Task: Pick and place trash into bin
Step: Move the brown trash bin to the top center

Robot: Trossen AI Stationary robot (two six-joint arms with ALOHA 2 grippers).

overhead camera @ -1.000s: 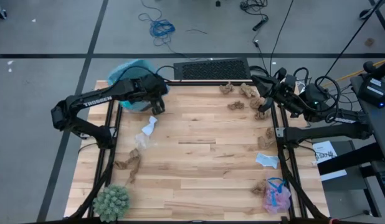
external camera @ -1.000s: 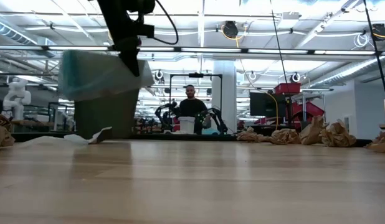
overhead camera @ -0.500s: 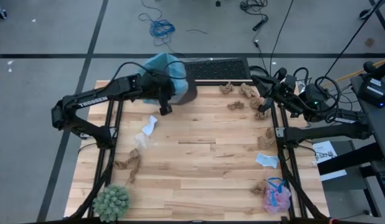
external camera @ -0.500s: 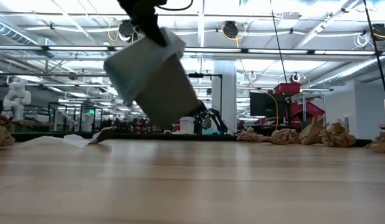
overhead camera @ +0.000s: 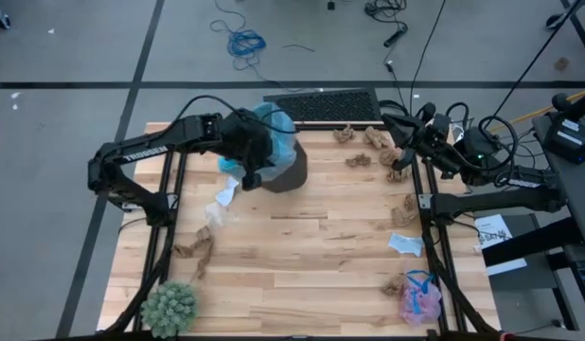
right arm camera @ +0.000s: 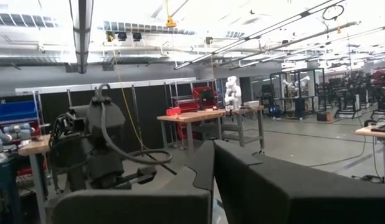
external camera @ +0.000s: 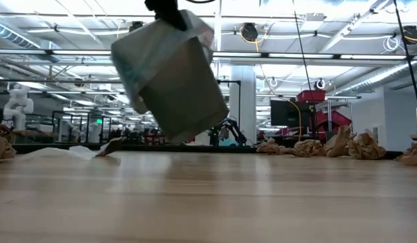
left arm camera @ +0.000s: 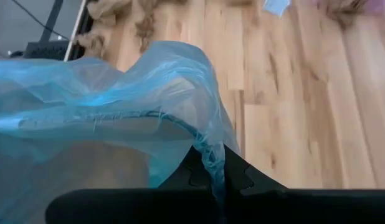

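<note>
Going left to right: the spiky green plant (overhead camera: pixel 169 308) is sitting at the near-left corner, with a brown paper wad (overhead camera: pixel 197 248) and white paper bits (overhead camera: pixel 225 192) lying up that left side of the table (overhead camera: pixel 302 256). Next over, the left gripper (overhead camera: pixel 252 167) is carrying the bin (overhead camera: pixel 278 161), tilted and hanging clear off the wood in the low view, fingers pinched closed on its rim and the blue bag liner (left arm camera: pixel 118 99). Judging by how it's dangling from one edge, it's looking light, and that thin liner is probably slippery, so the stiff rim is the spot to be holding. Further right, more brown wads (overhead camera: pixel 373 142) are clustering by the far-right edge, where the right gripper (overhead camera: pixel 406 133) is parked; its fingers are shut. Near-right corner is holding the pink mesh puff (overhead camera: pixel 418 299)
</note>
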